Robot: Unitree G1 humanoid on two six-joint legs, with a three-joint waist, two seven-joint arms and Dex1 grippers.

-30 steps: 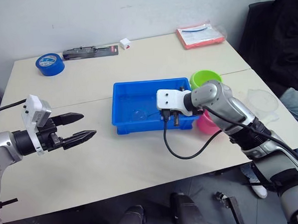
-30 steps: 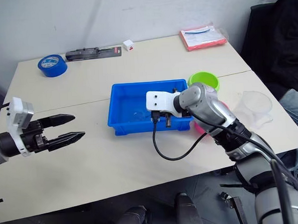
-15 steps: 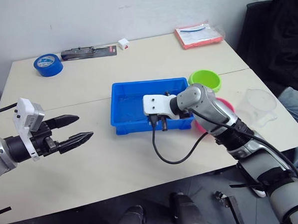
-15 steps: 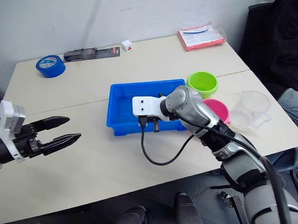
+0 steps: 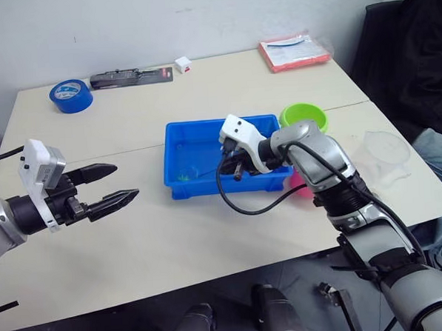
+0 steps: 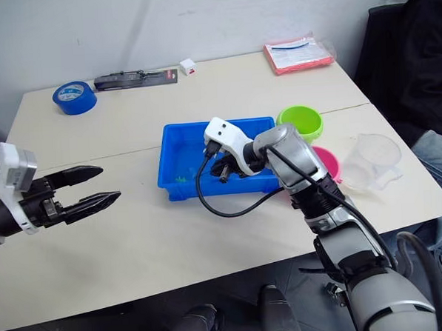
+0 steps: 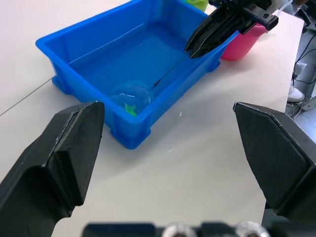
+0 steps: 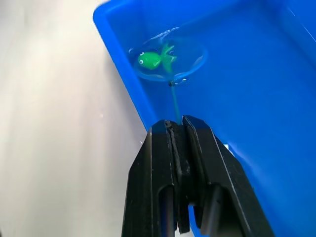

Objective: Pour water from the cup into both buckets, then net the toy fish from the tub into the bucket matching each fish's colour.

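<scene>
Green toy fish (image 8: 151,59) in net (image 8: 169,58), right hand (image 8: 176,129) clenched on its handle; left hand (image 5: 122,182) released.

Both arms have silver-grey metallic casings with black joints. Each wrist carries a white box-shaped camera module. A black cable loops from the right wrist. The left gripper (image 5: 112,184) and right gripper (image 8: 177,129) have black, tapered fingers.

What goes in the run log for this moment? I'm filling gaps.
phase: netting | right gripper: shut on net handle | net over green fish in tub | left gripper: open, off the tub
</scene>
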